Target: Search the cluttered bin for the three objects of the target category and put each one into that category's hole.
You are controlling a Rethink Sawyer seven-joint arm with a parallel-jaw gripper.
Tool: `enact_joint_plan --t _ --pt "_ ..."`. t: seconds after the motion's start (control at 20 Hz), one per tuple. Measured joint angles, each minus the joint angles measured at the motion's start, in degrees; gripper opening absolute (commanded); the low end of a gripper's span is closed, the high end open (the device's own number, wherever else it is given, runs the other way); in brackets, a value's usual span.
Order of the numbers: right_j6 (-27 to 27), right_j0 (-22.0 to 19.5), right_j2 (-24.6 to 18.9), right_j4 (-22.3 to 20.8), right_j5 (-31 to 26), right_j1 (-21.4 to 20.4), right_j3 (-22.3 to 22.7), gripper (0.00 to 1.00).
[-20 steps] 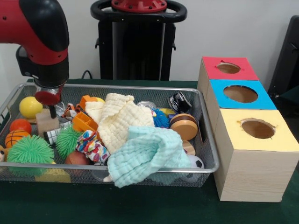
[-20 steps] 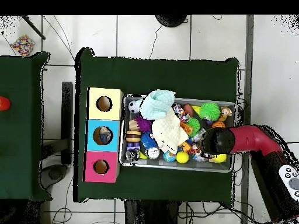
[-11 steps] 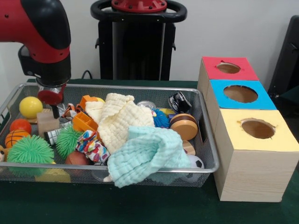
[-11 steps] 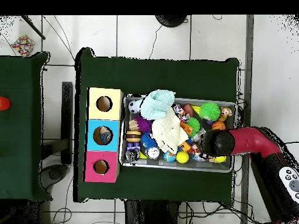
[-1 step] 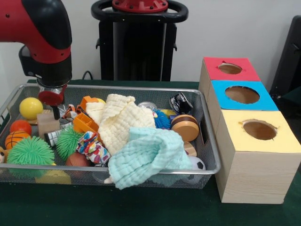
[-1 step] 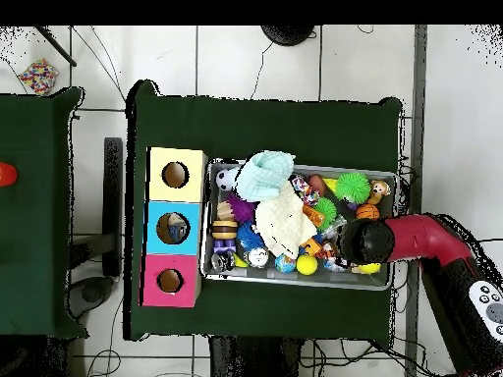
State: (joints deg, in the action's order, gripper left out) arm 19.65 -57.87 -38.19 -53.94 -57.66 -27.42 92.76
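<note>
Hovering at the upper left of the front view, the tool (image 5: 52, 109), whose grip state I cannot tell, hangs just above the wooden block (image 5: 47, 123) in the wire bin (image 5: 141, 167); stiff, light-looking, best pinched across its flat sides

You had one camera close, angled down across the table; another looked straight down. Both covered the bin (image 5: 207, 141) (image 6: 388, 285).

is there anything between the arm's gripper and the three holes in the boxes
Yes. The gripper hangs over one end of the bin; the boxes stand past the other end. Between them lie heaped toys, a cream cloth, a mint cloth and the bin's end wall.
</note>
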Motion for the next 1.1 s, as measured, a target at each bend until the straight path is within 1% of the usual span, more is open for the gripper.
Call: enact_joint_plan --t 0.65,0.85,0.9,1.05,1.1 --pt "-0.6 0.0 -0.3 -0.5 0.0 -0.1 0.6 1.0" --pt "-4.1 0.0 -1.1 -1.6 0.0 0.0 2.2 1.0" --pt "-7.1 0.0 -1.6 -2.2 0.0 0.0 3.1 1.0" --pt "-10.6 0.0 -2.0 -2.9 0.0 0.0 4.1 1.0" --pt "-12.9 0.0 -2.3 -3.3 0.0 0.0 4.5 1.0"
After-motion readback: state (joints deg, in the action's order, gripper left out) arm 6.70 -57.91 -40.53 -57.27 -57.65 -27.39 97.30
